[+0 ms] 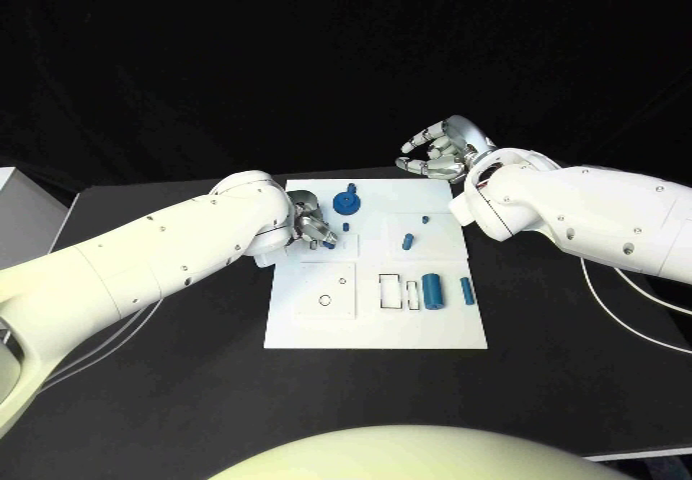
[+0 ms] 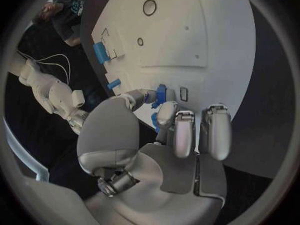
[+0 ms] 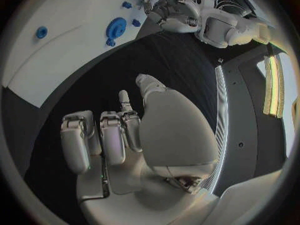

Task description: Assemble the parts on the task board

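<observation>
left hand [image 1: 310, 228]: pinching a small blue part [image 2: 160, 92] at the task board's [image 1: 375, 320] left edge
right hand [image 1: 437, 150]: fingers loosely apart, nothing in it, hovering off the board's far right corner
blue gear [image 1: 346, 203]: sits near the board's far edge

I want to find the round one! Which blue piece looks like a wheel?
The blue gear near the task board's far edge. It is round and flat like a wheel; the other blue pieces are short rods or small bits.

No text, label, brand or number is readable on anything here.
</observation>
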### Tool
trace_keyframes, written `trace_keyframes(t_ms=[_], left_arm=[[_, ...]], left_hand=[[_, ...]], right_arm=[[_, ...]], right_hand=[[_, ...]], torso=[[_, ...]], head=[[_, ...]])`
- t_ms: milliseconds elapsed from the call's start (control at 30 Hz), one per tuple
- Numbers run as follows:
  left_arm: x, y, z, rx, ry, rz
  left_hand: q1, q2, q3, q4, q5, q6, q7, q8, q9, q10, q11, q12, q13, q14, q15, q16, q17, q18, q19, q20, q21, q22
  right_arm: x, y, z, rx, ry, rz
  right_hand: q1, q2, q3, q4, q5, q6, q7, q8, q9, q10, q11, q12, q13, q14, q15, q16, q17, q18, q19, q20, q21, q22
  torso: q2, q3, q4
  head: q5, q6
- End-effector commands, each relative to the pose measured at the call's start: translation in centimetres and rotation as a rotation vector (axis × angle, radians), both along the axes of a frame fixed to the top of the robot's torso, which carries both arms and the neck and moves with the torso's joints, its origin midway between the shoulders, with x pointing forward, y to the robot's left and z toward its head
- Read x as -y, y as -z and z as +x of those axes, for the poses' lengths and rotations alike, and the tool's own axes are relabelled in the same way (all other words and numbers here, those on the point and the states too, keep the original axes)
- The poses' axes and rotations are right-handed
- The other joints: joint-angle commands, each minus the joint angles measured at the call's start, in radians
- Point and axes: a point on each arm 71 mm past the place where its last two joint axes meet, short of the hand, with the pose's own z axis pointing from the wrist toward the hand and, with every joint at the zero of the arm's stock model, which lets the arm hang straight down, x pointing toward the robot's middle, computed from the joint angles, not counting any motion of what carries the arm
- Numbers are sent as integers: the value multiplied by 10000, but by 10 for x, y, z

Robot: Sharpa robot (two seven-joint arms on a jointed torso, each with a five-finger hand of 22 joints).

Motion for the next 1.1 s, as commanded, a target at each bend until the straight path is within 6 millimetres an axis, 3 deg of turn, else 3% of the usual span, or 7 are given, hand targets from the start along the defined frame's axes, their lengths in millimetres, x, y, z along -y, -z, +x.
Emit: trace_keyframes(t_ms=[33,400,567,900,1100], left_arm=[[0,7,-3,-366,182,203],[0,7,-2,-413,181,219],[0,7,-2,-388,153,196],[1,6,-2,-285,73,120],[1,6,-2,-251,53,95]], left_hand=[[-2,65,716,-749,-54,434,-456,-44,2824,25,-20,-54,-4,1058,-89,64,2633,-99,56,15,-14,778],[-74,13,359,-587,-68,522,-511,-110,2867,80,-57,10,101,1058,-118,64,2633,-101,64,-5,-21,785],[-196,-33,-281,-233,-175,658,-570,-248,2903,80,-99,23,136,1058,-155,64,2633,-104,75,-37,-35,793],[-194,-28,-520,-108,-259,721,-587,-295,2920,106,-114,60,198,1058,-167,64,2633,-111,99,-52,-27,824],[-136,-31,-764,7,-510,801,-617,-345,2947,134,-140,92,246,1058,-187,64,2633,-117,121,-68,-20,851]], right_arm=[[-1,-1,0,35,-132,-76],[-1,-1,0,37,-127,-76],[-1,-1,0,38,-122,-78],[-1,-1,0,36,-129,-79],[-2,-1,0,36,-138,-78]], right_hand=[[-42,-22,45,15,36,-33,-7,48,12,326,-72,54,1993,961,-66,-7,2312,-67,1047,-59,44,2634],[-42,-22,45,15,36,-33,-7,48,12,326,-72,54,1993,961,-66,-7,2312,-67,1047,-59,44,2634],[-42,-22,45,15,36,-33,-7,48,12,326,-72,54,1993,961,-66,-7,2312,-67,1047,-59,44,2634],[-42,-22,45,15,36,-33,-7,48,12,326,-72,54,1993,961,-66,-7,2312,-67,1047,-59,44,2634],[-42,-22,45,15,36,-33,-7,48,12,326,-72,54,1993,961,-66,-7,2312,-67,1047,-59,44,2634]], torso=[[5,-4,-4],[-2,-10,7],[-3,-10,9],[-3,-12,10],[1,-7,4]], head=[[-7,-13],[-21,-17],[-23,-11],[-23,-16],[-28,-19]])
